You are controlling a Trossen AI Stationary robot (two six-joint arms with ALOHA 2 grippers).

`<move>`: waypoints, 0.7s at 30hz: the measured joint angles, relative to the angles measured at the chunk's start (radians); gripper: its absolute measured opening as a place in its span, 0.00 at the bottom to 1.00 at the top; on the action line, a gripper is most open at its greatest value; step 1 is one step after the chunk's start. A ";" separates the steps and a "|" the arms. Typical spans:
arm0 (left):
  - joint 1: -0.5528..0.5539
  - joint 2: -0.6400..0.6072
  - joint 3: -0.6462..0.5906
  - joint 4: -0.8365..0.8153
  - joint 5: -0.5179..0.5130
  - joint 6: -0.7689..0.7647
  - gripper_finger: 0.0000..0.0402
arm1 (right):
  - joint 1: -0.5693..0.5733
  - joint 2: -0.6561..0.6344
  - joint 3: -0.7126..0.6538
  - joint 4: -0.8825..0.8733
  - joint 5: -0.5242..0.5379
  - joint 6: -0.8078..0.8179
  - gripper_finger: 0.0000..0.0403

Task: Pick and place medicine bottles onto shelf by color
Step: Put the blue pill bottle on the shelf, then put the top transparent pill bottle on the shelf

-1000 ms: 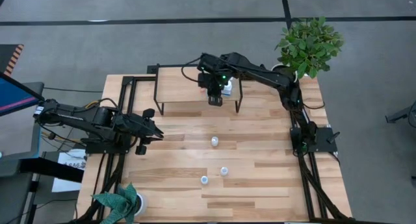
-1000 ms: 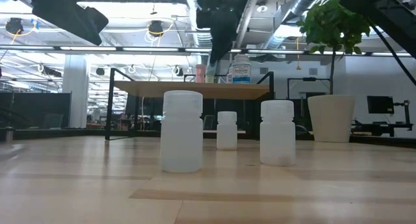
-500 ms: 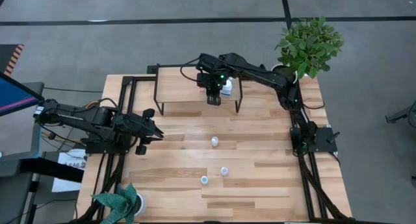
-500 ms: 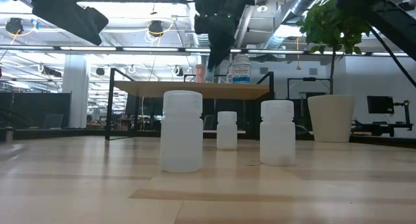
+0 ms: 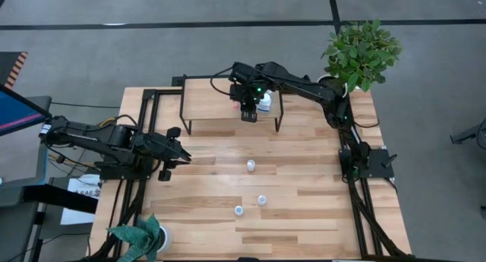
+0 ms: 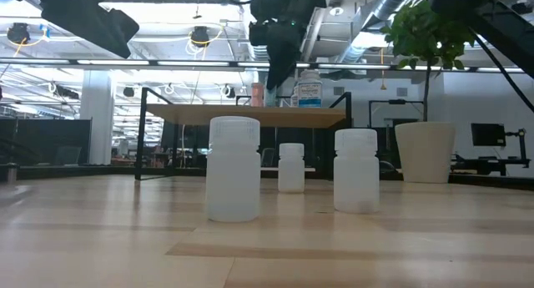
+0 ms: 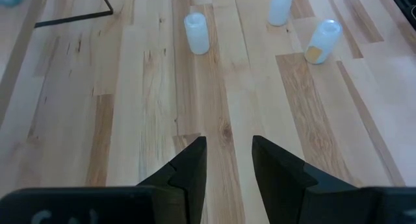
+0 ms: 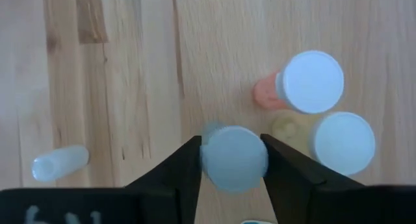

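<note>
The shelf (image 5: 209,102) stands at the table's far side. My right gripper (image 5: 249,112) hangs above its right part, opening around a small bottle with a pale blue cap (image 8: 234,158). Below it on the shelf stand an orange bottle with a white cap (image 8: 309,82) and a yellowish one with a white cap (image 8: 343,143). Three white bottles (image 5: 250,165) (image 5: 262,200) (image 5: 238,211) stand upright on the table. My left gripper (image 5: 178,152) is open and empty over the table's left side. My right gripper is letting go of the pale-blue-capped bottle between its two fingers, one on each side of its upper part (image 8: 209,160). The fingers come from above, pointing down. The bottle is upright and stands on the shelf board.
A leafy plant in a white pot (image 5: 357,53) stands at the table's far right corner, and another plant (image 5: 140,239) at the near left corner. A larger white bottle with a bluish label (image 6: 309,89) stands on the shelf's right part.
My right gripper has gone a little toward the table's far edge above the shelf, now opening around the bottle.
</note>
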 joint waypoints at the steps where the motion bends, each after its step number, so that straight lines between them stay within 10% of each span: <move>1: 0.000 0.000 0.000 0.000 0.000 0.000 0.27 | 0.000 0.000 0.000 0.000 0.000 0.008 0.44; 21: 0.000 0.000 0.000 0.000 0.000 0.000 0.27 | 0.003 -0.041 0.018 -0.005 0.005 0.027 0.50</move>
